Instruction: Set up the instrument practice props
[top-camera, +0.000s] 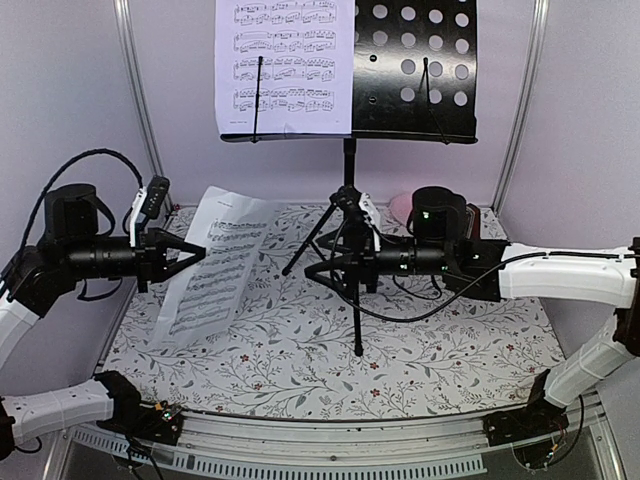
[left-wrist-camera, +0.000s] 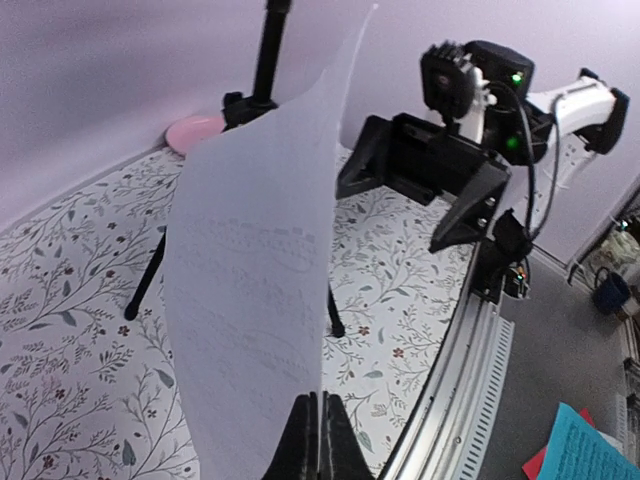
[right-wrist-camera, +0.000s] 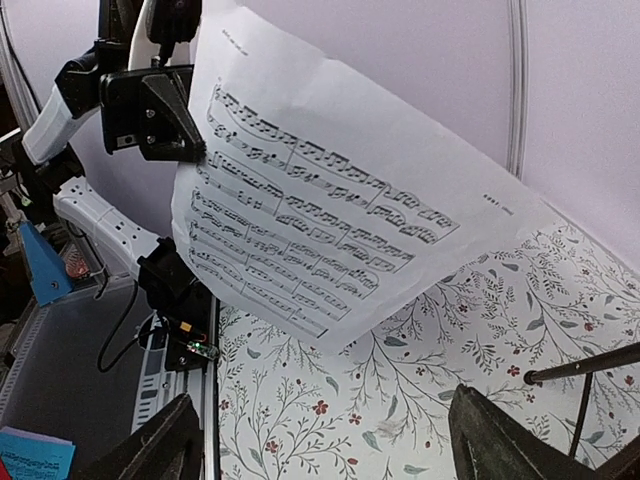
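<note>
The black perforated music stand desk (top-camera: 415, 70) stands at the back on tripod legs (top-camera: 357, 300). One white sheet-music page (top-camera: 285, 65) rests on the desk's left half. A second sheet-music page (top-camera: 215, 265) hangs tilted above the left side of the table, with my left gripper (top-camera: 195, 252) shut on its edge. In the left wrist view the page (left-wrist-camera: 250, 280) rises from between the closed fingertips of that gripper (left-wrist-camera: 318, 425). My right gripper (top-camera: 318, 270) is open beside the stand's legs, facing the page (right-wrist-camera: 330, 220) but apart from it, and nothing is between its fingers (right-wrist-camera: 490, 440).
A pink round plate (top-camera: 402, 207) lies at the back behind the right arm. The floral table cover (top-camera: 300, 370) ends at a metal rail (top-camera: 330, 440) along the near edge. The stand's pole (top-camera: 349, 165) and splayed legs occupy the table's centre.
</note>
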